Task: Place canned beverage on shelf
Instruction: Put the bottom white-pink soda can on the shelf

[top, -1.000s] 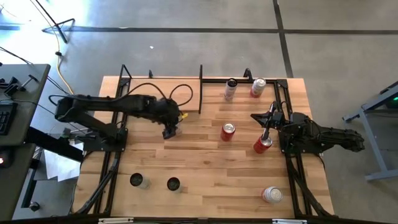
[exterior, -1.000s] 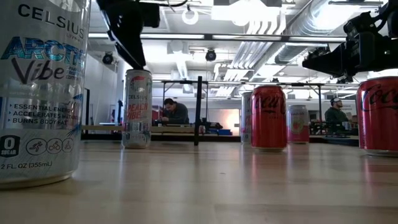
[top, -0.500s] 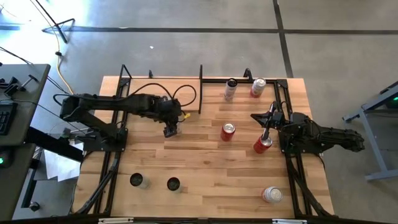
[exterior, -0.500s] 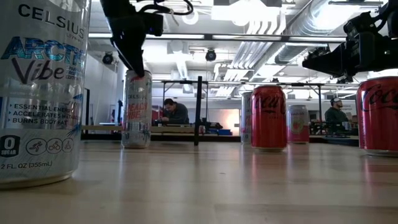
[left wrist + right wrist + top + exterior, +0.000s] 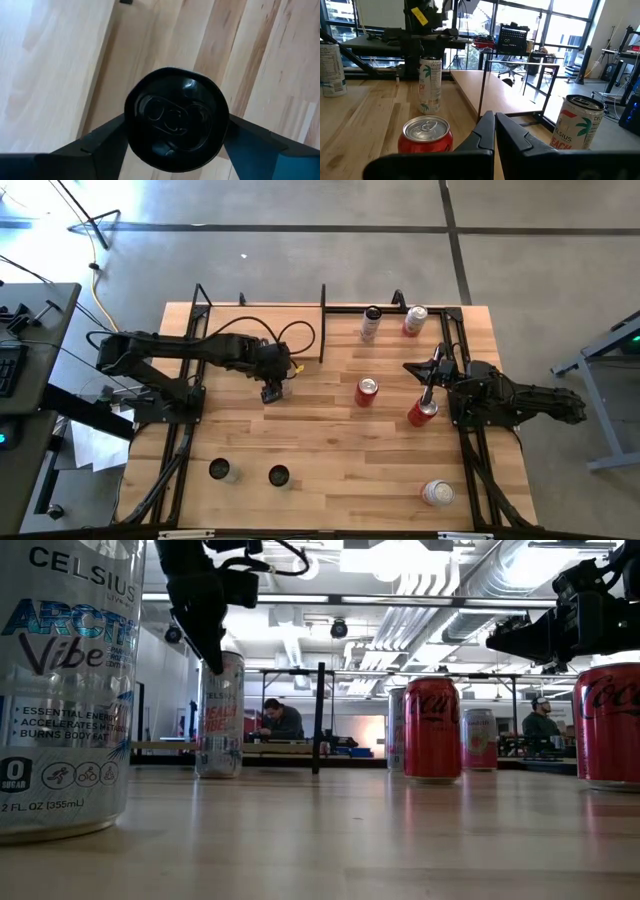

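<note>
Left wrist view looks straight down on a black-topped can (image 5: 176, 121) sitting squarely between the left arm's two fingers (image 5: 100, 142), one on each side and spread wide. They look right against the can's rim, but whether they actually press on it I can't tell; the can stands on the worktop (image 5: 330, 450), so nothing is lifted. From the low view the same can (image 5: 220, 715) is upright with the left gripper (image 5: 208, 640) coming down over its top.

The shelf (image 5: 255, 335) lies just beyond those fingers, a pale board with a black frame (image 5: 322, 323) at its end, and I see nothing on the board itself. So by my reckoning the task is at the grasp: closing, lifting, carrying across and setting down all remain.

The right gripper (image 5: 432, 372) waits over at its own side, fingers (image 5: 485, 135) pressed together on nothing, a red can (image 5: 427, 134) just beneath them.
</note>
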Robot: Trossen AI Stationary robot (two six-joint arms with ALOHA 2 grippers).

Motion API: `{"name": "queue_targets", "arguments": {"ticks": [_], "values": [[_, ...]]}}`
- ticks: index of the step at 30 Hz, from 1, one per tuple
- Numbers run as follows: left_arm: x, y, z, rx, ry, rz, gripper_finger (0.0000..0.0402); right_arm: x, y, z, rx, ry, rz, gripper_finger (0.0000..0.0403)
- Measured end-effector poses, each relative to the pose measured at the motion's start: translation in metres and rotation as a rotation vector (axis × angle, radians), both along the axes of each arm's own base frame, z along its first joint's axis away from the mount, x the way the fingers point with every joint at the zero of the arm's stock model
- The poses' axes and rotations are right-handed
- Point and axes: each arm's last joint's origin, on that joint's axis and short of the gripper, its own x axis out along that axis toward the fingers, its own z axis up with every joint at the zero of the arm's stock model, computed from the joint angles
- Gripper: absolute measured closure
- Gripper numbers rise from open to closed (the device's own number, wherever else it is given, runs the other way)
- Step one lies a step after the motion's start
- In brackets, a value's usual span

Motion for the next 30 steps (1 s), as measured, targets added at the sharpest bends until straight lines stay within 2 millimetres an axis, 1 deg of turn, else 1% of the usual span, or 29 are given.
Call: {"name": "queue_targets", "arguments": {"ticks": [8, 13, 17, 22, 26, 28, 30], "values": [[0.003, 0.003, 0.001, 0.002, -0.044, 0.003, 0.0159, 0.0, 0.0, 0.0, 0.0, 0.0, 0.0, 0.0403], [0.0, 0.008, 0.004, 0.02, -0.041, -0.003, 0.0168, 0.0, 0.0, 0.0, 0.0, 0.0, 0.0, 0.0403], [-0.011, 0.017, 0.02, 0.05, -0.042, -0.012, 0.0169, 0.0, 0.0, 0.0, 0.0, 0.0, 0.0, 0.0403], [-0.033, 0.032, 0.051, 0.111, 0.024, -0.019, 0.0169, 0.0, 0.0, 0.0, 0.0, 0.0, 0.0, 0.0403], [-0.049, 0.045, 0.071, 0.131, 0.071, -0.03, 0.0169, 0.0, 0.0, 0.0, 0.0, 0.0, 0.0, 0.0403], [-0.057, 0.053, 0.077, 0.141, 0.086, -0.012, 0.0169, 0.0, 0.0, 0.0, 0.0, 0.0, 0.0, 0.0403], [-0.064, 0.065, 0.078, 0.149, 0.111, 0.016, 0.0169, 0.0, 0.0, 0.0, 0.0, 0.0, 0.0, 0.0403]]}}
